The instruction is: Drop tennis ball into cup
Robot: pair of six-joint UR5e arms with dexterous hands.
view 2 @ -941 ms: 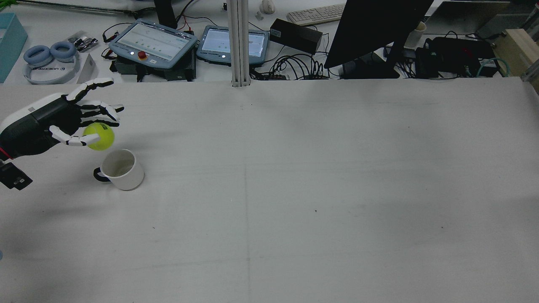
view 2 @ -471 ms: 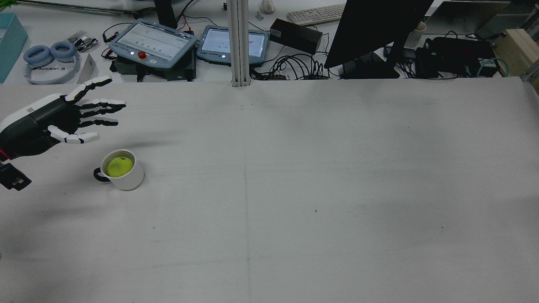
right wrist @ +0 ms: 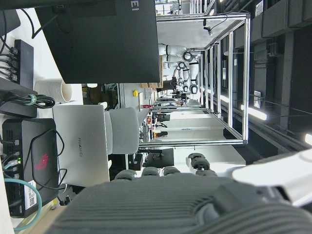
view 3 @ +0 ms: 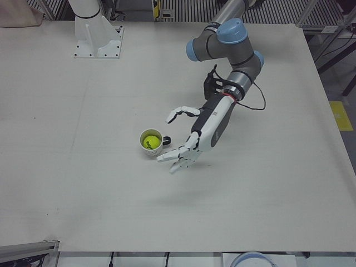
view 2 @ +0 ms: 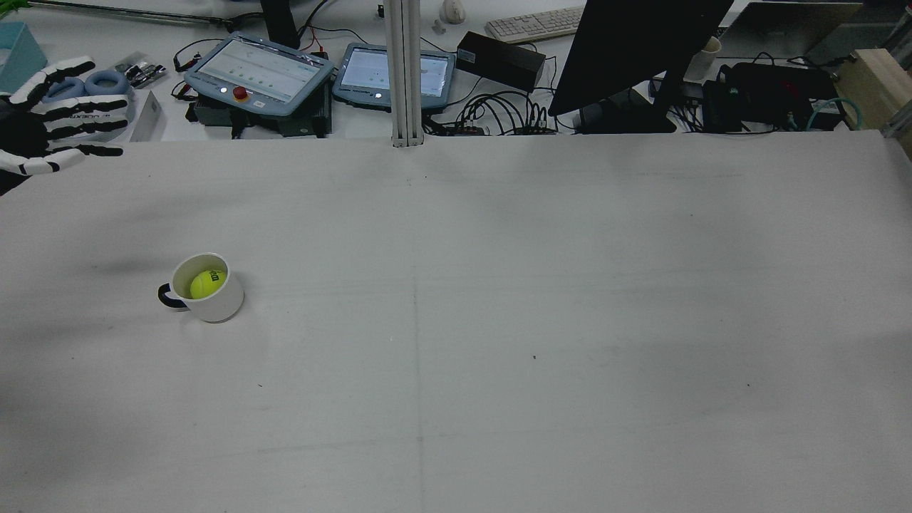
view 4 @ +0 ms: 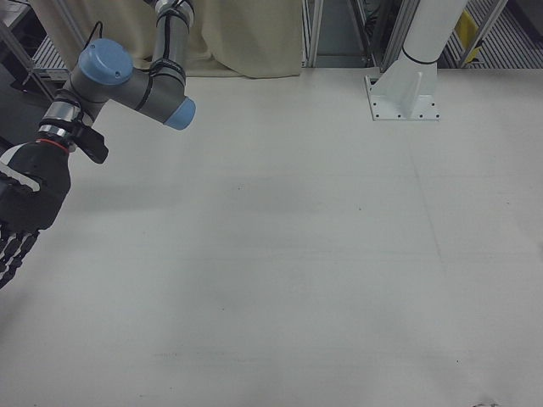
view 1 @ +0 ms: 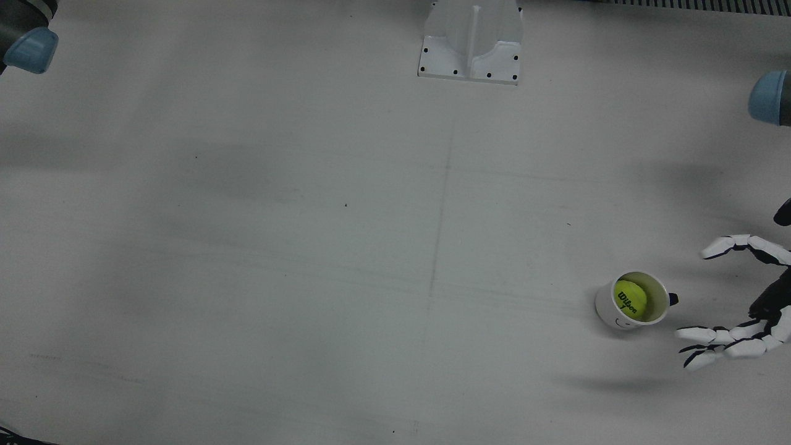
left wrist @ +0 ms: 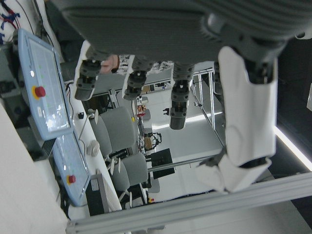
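The left hand (view 2: 43, 117) has drawn back from above the cup (view 2: 206, 287) toward the desk's far left corner, fingers spread and empty. The tennis ball (view 2: 207, 283) sits inside the upright cup near the left edge, its handle pointing left in the rear view. The right hand (view 4: 21, 212) hangs off the desk's right edge, and whether its fingers are apart cannot be told.

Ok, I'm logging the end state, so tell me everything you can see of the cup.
The cup is a white, glossy, ceramic-looking mug with a dark handle. It stands upright on the table, mouth open upward, on the robot's left half. The yellow-green tennis ball lies inside it. The left hand is clear of it, fingers spread.
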